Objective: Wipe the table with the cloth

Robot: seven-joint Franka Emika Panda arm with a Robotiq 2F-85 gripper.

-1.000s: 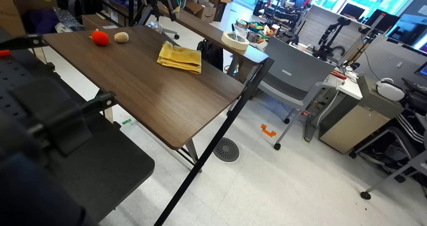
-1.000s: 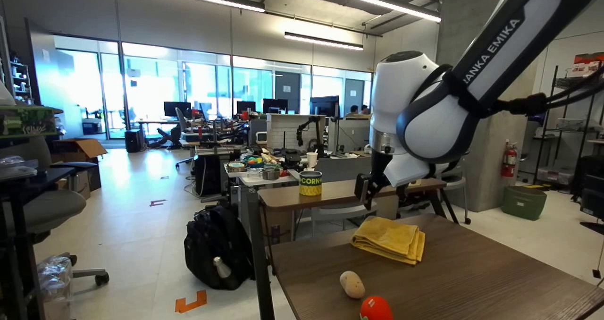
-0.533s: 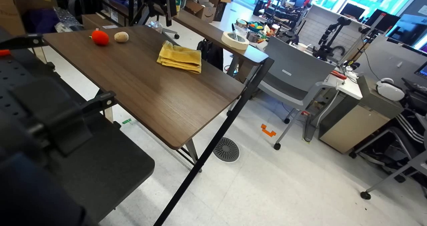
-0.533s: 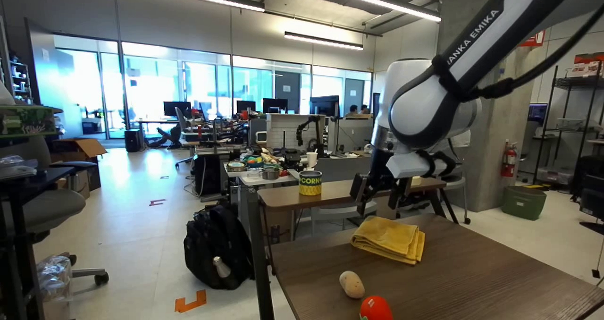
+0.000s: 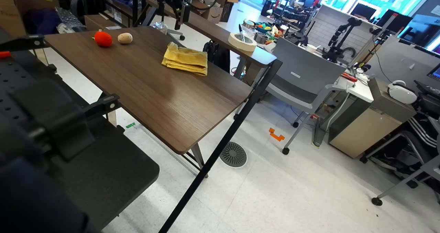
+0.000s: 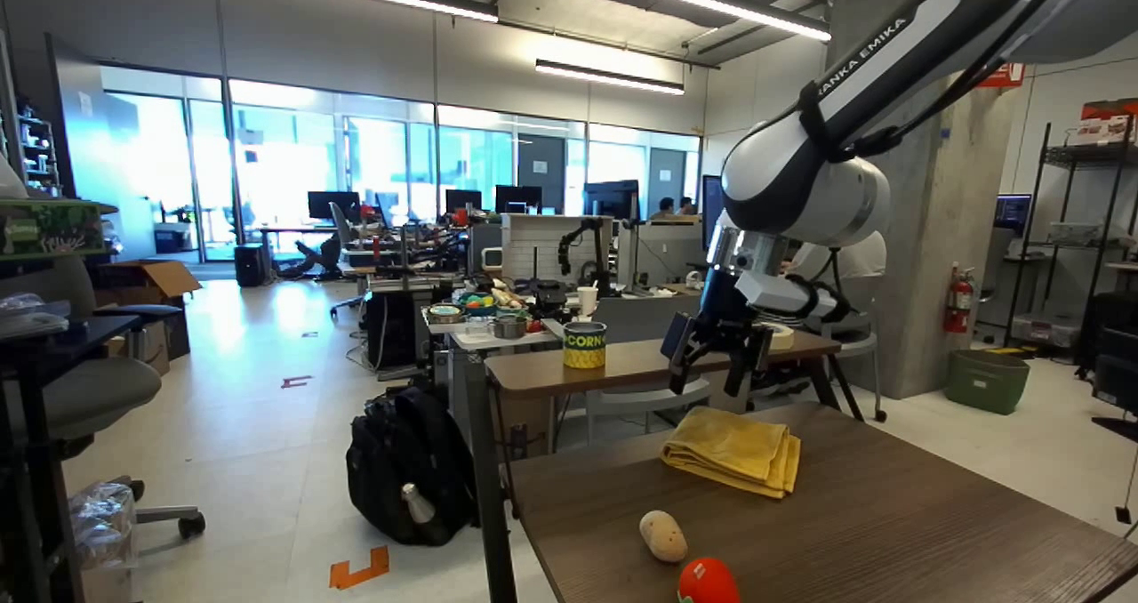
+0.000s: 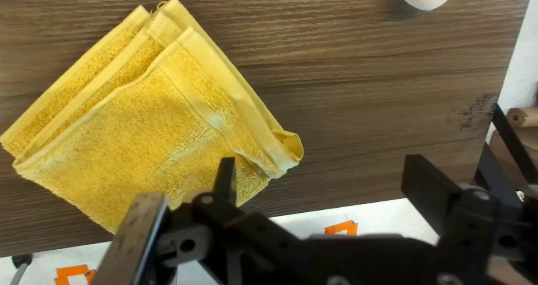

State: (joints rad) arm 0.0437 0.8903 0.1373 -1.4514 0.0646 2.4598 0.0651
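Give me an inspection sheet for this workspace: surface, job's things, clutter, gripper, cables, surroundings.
Surface: brown table; dark smudge near one edge in the wrist view.
Job's things: yellow cloth folded on the table, not gripped.
Clutter: red object and potato-like object on the table, apart from the cloth.
Gripper: open, raised off the table, holding nothing.
Cables: black cable strapped along the arm.
Surroundings: corn can and tape roll on a narrow brown desk; black backpack on the floor.
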